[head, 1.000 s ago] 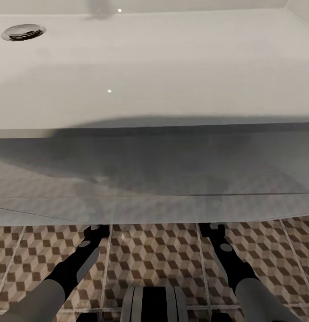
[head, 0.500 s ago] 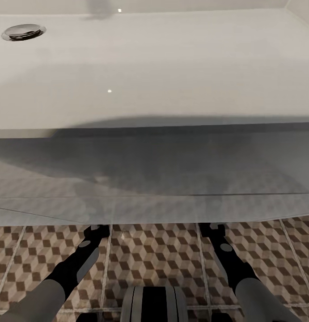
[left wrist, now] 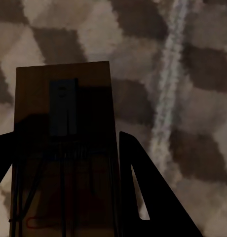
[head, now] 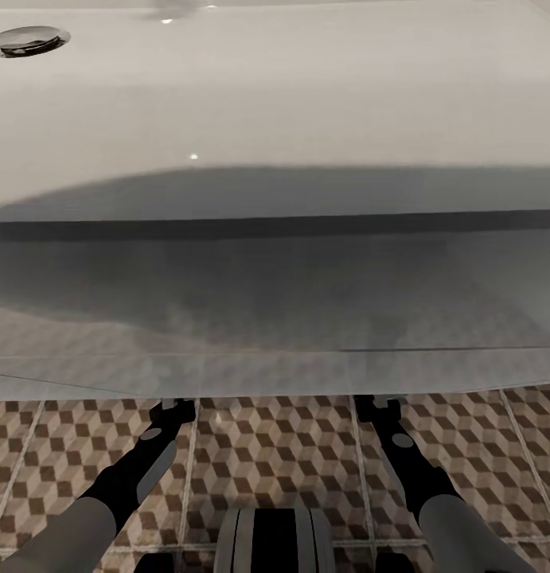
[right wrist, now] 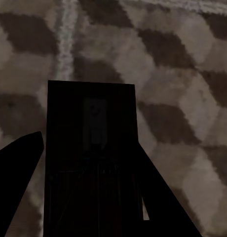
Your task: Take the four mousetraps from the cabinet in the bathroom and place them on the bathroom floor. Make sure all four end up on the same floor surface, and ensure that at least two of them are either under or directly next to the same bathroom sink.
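My left gripper (left wrist: 64, 197) pinching a mousetrap (left wrist: 61, 133) between its fingers, right gripper (right wrist: 89, 197) clamped on a second mousetrap (right wrist: 91, 143), cube-patterned bathroom floor (right wrist: 182, 98) beyond both, sink (head: 275, 95) above my arms

- The sink (head: 275, 103) spans the upper two thirds of the head view, edge to edge, with its drain (head: 24, 40) in the upper left corner.
- The bathroom floor (head: 275, 461) fills the lower band of the frame, below the sink's front edge.
- The left arm (head: 123, 485) rises from the lower left and the right arm (head: 418, 477) from the lower right; both run up under the sink's front edge.
- The robot's trunk (head: 275, 541) sits at the bottom centre, between the two arms.
- In the left wrist view, a mousetrap (left wrist: 64, 148) lies between the left gripper (left wrist: 64, 197) fingers, the floor behind it.
- In the right wrist view, another mousetrap (right wrist: 91, 158) lies between the right gripper (right wrist: 89, 197) fingers, the floor behind it.
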Controlling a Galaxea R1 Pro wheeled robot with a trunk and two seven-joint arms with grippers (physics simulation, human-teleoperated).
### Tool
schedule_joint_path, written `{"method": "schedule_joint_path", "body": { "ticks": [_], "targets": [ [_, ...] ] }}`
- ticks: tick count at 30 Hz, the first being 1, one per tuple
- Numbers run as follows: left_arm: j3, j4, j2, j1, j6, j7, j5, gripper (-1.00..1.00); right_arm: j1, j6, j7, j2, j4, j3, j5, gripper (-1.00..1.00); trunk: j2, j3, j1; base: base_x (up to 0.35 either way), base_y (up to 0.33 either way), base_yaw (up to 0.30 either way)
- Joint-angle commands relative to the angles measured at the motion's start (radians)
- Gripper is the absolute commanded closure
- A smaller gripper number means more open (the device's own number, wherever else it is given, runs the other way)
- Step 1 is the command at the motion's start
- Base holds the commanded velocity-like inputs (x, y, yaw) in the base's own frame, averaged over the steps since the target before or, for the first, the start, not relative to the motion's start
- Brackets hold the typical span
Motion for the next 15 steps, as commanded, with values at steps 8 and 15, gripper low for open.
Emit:
{"method": "schedule_joint_path", "body": {
  "ticks": [8, 15],
  "targets": [
    [-0.008, -0.002, 0.002, -0.001, 0.003, 0.009, 0.004, 1.00, -0.001, -0.004, 0.001, 0.001, 0.001, -0.005, 0.009, 1.00, 0.000, -0.001, 0.000, 0.000, 0.000, 0.000],
    [-0.008, -0.002, 0.002, -0.001, 0.003, 0.009, 0.004, 1.00, -0.001, -0.004, 0.001, 0.001, 0.001, -0.005, 0.008, 1.00, 0.000, -0.001, 0.000, 0.000, 0.000, 0.000]
  ]
}}
